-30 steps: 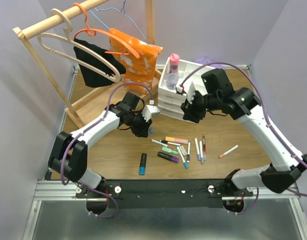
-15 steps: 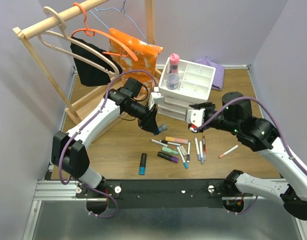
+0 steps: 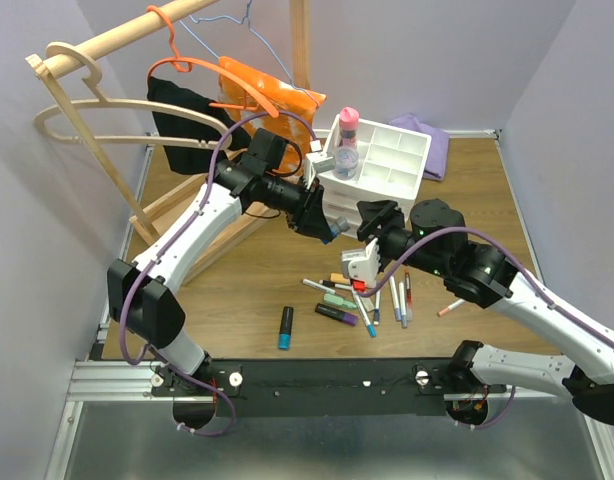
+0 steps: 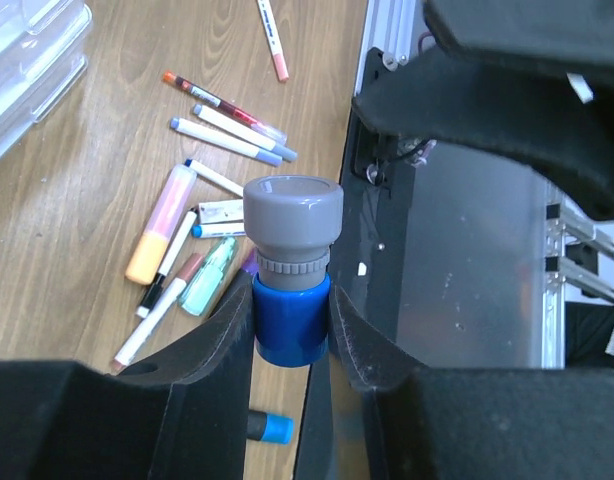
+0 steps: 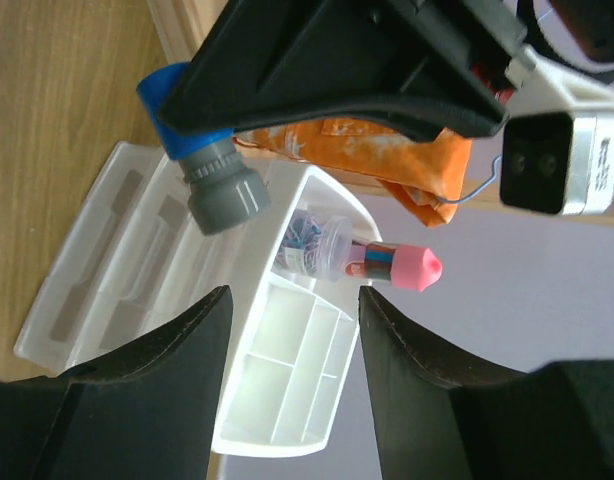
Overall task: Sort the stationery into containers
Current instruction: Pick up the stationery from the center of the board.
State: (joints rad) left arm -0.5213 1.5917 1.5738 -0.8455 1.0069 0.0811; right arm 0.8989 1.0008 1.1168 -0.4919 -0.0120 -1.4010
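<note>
Blue-capped bottle [image 4: 290,260] is clamped in the left pincer [image 4: 290,335], held off the bench [image 3: 237,290] near the front corner of the organiser tray [image 3: 423,165], which already holds a pink-capped bottle [image 3: 348,122]. Step in hand, as judged: handover to the right pincer. The next move calls for closing the right pincer on the blue-capped bottle, then releasing the left. The right pincer [image 5: 292,300] is wide and empty near the loose pens [image 3: 399,295].
</note>
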